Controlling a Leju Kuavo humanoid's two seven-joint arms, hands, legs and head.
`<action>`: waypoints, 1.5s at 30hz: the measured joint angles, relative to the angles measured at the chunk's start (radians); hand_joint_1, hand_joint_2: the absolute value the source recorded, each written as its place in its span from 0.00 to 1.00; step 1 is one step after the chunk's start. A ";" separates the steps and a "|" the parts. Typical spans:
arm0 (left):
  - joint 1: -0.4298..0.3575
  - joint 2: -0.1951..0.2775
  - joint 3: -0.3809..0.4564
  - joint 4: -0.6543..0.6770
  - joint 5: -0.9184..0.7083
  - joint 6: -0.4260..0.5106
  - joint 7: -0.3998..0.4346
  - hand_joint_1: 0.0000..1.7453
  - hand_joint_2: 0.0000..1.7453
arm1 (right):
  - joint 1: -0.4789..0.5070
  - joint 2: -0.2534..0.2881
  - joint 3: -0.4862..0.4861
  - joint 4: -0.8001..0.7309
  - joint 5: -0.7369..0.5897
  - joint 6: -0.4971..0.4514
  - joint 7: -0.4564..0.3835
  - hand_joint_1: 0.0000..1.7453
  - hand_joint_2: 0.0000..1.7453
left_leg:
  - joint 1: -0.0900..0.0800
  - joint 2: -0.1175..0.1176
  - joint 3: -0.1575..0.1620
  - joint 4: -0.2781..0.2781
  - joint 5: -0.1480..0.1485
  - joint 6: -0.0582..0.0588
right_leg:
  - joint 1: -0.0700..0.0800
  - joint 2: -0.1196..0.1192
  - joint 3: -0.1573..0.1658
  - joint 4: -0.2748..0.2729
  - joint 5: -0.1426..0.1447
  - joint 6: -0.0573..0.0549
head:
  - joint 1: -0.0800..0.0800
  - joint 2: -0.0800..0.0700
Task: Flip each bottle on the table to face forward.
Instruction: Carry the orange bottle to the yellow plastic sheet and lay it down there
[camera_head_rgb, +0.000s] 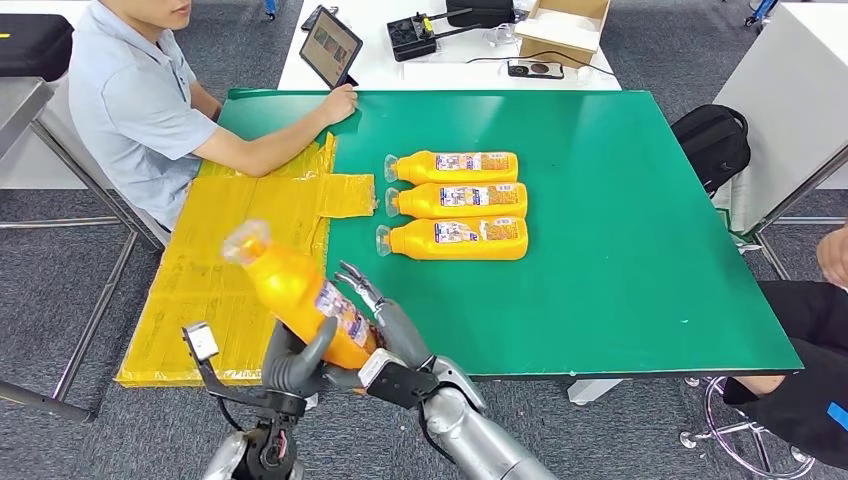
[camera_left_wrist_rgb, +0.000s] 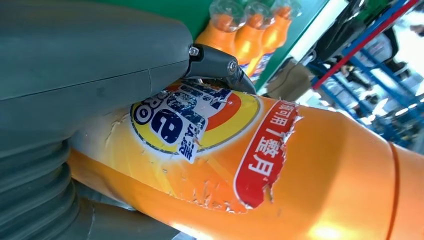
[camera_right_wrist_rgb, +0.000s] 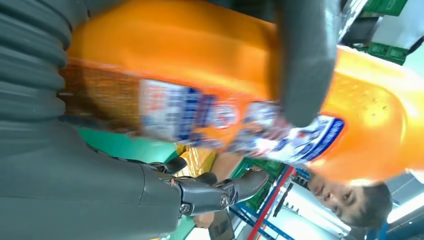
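An orange detergent bottle (camera_head_rgb: 295, 290) is lifted over the table's front left edge, tilted, its clear cap up and to the left. My left hand (camera_head_rgb: 295, 362) grips its lower end, thumb wrapped over it. My right hand (camera_head_rgb: 392, 325) is open to the right of the same bottle, fingers spread along its side. The left wrist view has my left hand (camera_left_wrist_rgb: 75, 75) on the bottle (camera_left_wrist_rgb: 310, 175) beside a round blue and yellow label. In the right wrist view, my left hand lays its thumb across the bottle (camera_right_wrist_rgb: 175, 50) over a small-print label. Three more bottles (camera_head_rgb: 455, 200) lie side by side on the green table (camera_head_rgb: 620, 260), caps pointing left.
A yellow taped sheet (camera_head_rgb: 230, 230) covers the table's left part. A seated person (camera_head_rgb: 140, 100) rests an arm (camera_head_rgb: 280, 140) on the far left corner. A tablet (camera_head_rgb: 330, 45) and a cardboard box (camera_head_rgb: 562, 25) stand on the white table behind. Another person (camera_head_rgb: 815, 340) sits at the right, near a black backpack (camera_head_rgb: 712, 140).
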 joint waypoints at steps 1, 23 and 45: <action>-0.005 -0.002 0.008 0.003 0.010 -0.002 0.002 0.87 1.00 | -0.001 0.000 -0.003 0.000 -0.001 0.001 0.000 0.00 1.00 | 0.000 0.000 0.000 0.000 0.000 0.000 | 0.000 0.000 0.000 0.000 0.000 0.000 | 0.000 0.000; -0.042 -0.013 0.078 0.018 0.026 0.012 -0.019 0.89 1.00 | -0.002 -0.021 -0.033 -0.006 -0.002 -0.004 0.000 0.00 0.00 | 0.000 0.000 0.000 0.000 0.000 0.000 | 0.000 0.000 0.000 0.000 0.000 0.000 | 0.000 0.000; -0.123 0.013 0.213 0.020 -0.549 0.470 -0.358 0.82 1.00 | 0.170 -0.123 -0.201 -0.390 0.054 -0.155 -0.006 0.00 0.00 | 0.000 0.000 0.000 0.000 0.000 0.000 | 0.000 0.000 0.000 0.000 0.000 0.000 | 0.000 0.000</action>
